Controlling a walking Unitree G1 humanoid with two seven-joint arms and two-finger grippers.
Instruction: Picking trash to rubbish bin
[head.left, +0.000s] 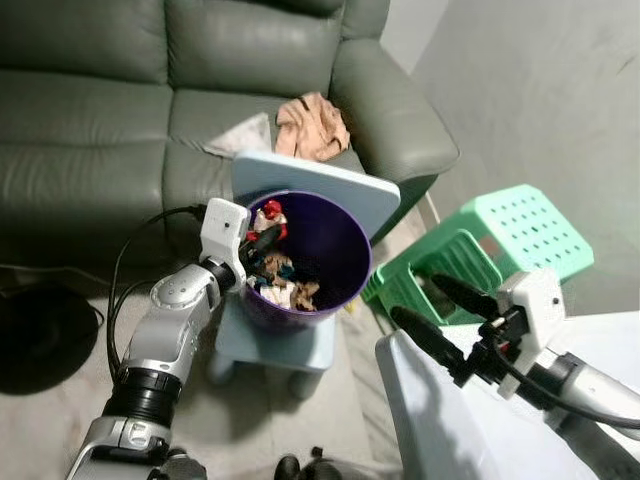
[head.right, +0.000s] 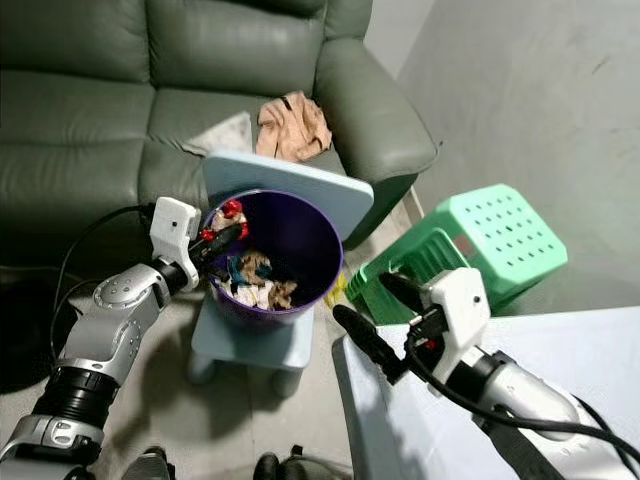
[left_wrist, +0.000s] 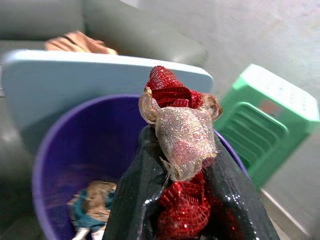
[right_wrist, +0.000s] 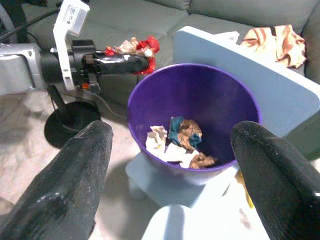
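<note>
Over the near rim of the purple bin (head.left: 325, 250) I have the left gripper (head.left: 262, 238) clamped on a crumpled wad of trash (left_wrist: 177, 130), red glittery mesh with a pale gauzy piece wrapped over it. In the left wrist view the wad sticks out past the fingertips (left_wrist: 145, 200) and sits above the bin's open mouth, on the side nearest the left arm. Down in the bin I can see other scraps (right_wrist: 177, 145): crumpled white paper, something teal, some brown bits, all lying on the bottom.

My right gripper (head.right: 372, 315) is on the other side of the bin, near it but not touching, with its two black fingers spread wide and nothing between them; from the right wrist camera they frame the bin from above.

The bin stands on a low pale-blue stool (head.left: 290, 350), and a pale-blue board (head.left: 330, 185) leans behind the bin's far rim. Beyond that is the dark green sofa (head.left: 120, 110), with a peach-coloured cloth (head.left: 312, 125) bunched on its seat. Off the right side of the bin a green plastic stool (head.left: 500, 240) stands upright on the floor, and a white table (head.right: 520, 350) edge sits under my right arm.
</note>
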